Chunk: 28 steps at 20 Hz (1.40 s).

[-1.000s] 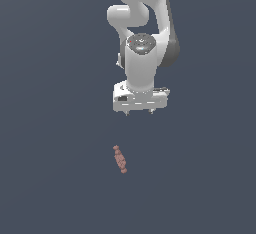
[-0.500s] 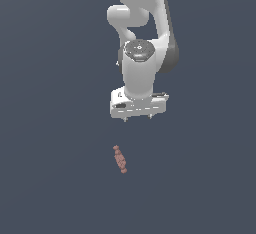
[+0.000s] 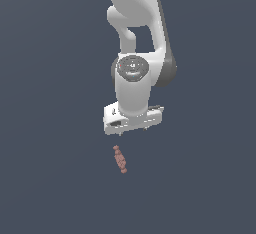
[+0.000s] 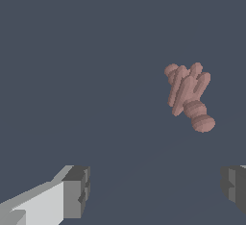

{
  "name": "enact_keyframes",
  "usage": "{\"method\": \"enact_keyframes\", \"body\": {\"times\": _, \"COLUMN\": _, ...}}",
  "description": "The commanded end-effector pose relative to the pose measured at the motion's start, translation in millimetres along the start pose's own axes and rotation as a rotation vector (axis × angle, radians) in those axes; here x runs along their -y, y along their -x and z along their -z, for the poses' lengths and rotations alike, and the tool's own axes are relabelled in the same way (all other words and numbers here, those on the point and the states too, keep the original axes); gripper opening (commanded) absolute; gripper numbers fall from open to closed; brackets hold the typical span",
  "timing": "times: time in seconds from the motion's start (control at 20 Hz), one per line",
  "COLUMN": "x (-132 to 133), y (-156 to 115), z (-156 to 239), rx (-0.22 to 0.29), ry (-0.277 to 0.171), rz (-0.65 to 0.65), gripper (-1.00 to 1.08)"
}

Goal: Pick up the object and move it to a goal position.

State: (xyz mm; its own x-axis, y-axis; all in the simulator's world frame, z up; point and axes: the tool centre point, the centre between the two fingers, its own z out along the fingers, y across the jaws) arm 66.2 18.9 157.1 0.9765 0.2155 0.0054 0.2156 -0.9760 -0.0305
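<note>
Gripper (image 3: 133, 128) at the end of the white arm (image 3: 134, 53), fingers (image 4: 77, 193) spread wide, nothing between them. Object (image 3: 120, 159), reddish-pink and beaded, lies on the dark floor (image 3: 45, 128) just below the gripper, not touching it.

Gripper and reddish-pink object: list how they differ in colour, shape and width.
Colour: the gripper is white with grey finger pads; the object is reddish-pink all over.
Shape: the gripper is blocky and flat-sided; the object is bumpy and elongated, like strung beads.
Width: in the exterior view the gripper spans much wider than the narrow object.
Pose: the gripper hangs from the arm; the object lies loose, untouched.
Shared: both sit against the same dark surface.
</note>
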Motion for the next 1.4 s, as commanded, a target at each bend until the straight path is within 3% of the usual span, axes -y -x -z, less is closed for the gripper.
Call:
{"method": "enact_keyframes", "body": {"times": 0.0, "x": -10, "y": -11, "z": -4, "rx": 0.001, "ry": 0.004, "rz": 0.031, "gripper": 1.0}}
{"method": "enact_keyframes", "body": {"times": 0.7, "x": -57, "y": -54, "z": -29, "rx": 0.006, "ry": 0.025, "rz": 0.166, "gripper": 1.0}}
{"method": "enact_keyframes", "body": {"times": 1.35, "x": -68, "y": -60, "z": -37, "rx": 0.009, "ry": 0.03, "rz": 0.192, "gripper": 1.0}}
